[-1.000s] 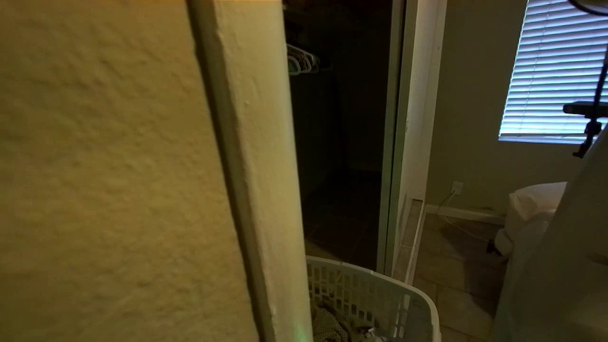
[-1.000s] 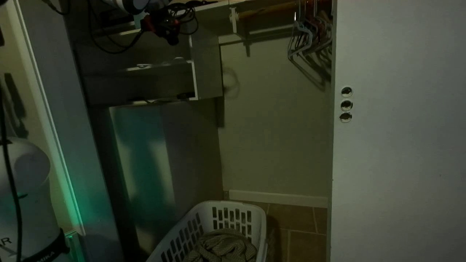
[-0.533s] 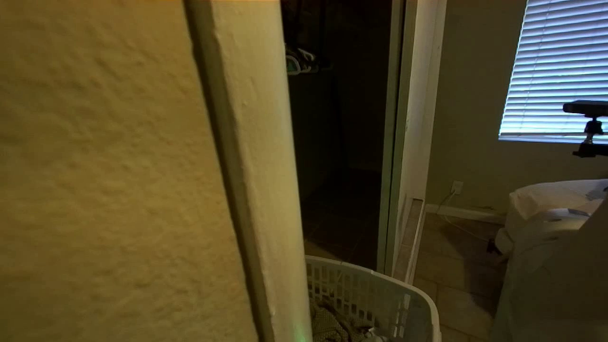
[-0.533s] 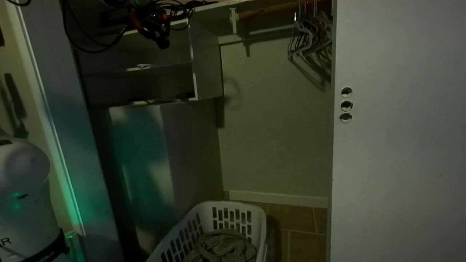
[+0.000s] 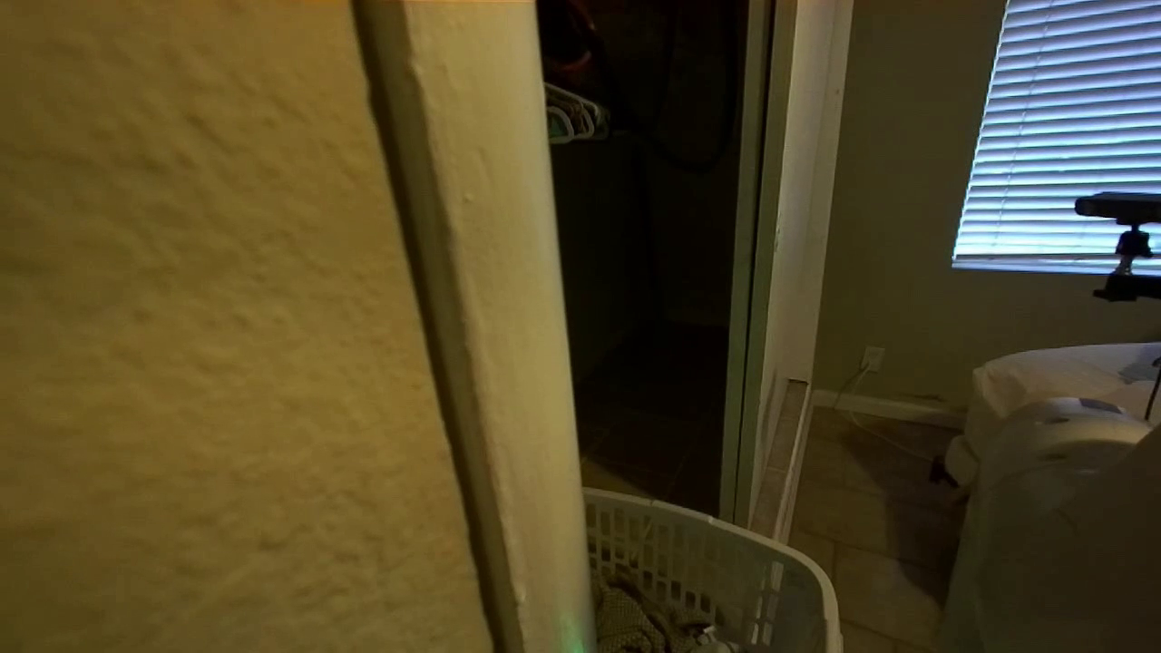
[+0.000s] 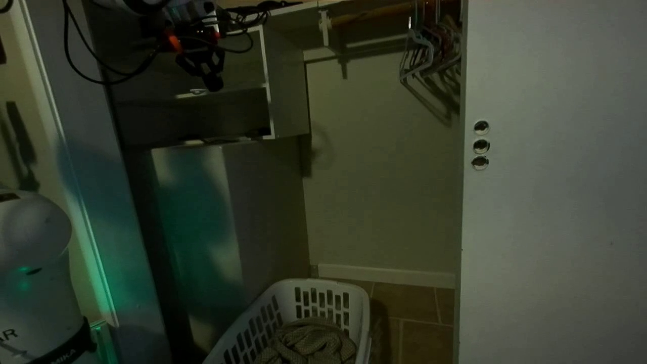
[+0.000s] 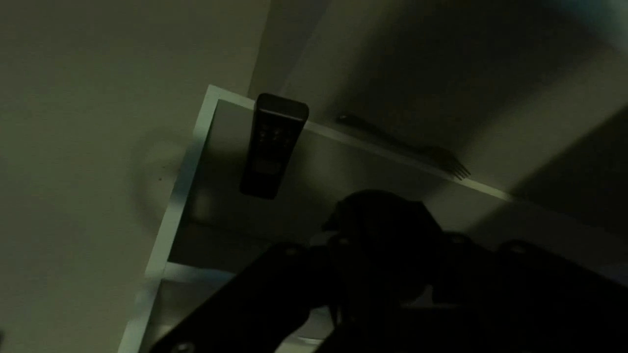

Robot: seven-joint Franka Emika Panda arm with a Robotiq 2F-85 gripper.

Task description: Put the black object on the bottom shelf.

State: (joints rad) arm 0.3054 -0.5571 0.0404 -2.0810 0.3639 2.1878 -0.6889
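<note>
My gripper [image 6: 211,74] hangs in front of the shelf unit, at about the height of its middle shelf [image 6: 237,91]. Its fingers look shut on a dark, rounded black object [image 6: 213,83], which also shows in the wrist view [image 7: 382,215]. The picture is very dark there, so the object's outline blends with the fingers. The bottom shelf [image 6: 232,140] lies below the gripper. In the wrist view the bottom shelf [image 7: 324,171] shows beyond the held object. In an exterior view, a door frame hides most of the shelf area.
A black remote [image 7: 274,147] and a fork [image 7: 407,142] lie at the bottom shelf's front edge. The unit's upright side panel [image 7: 184,181] stands beside the remote. A white laundry basket [image 6: 331,285] with cloth stands below. Hangers [image 6: 429,55] hang at the right. Loose cables trail from the arm.
In an exterior view, my gripper has moved left and down, from near the top compartment to the middle shelf's height, still with the dark object. Its orange part and cable now show behind the door frame.
</note>
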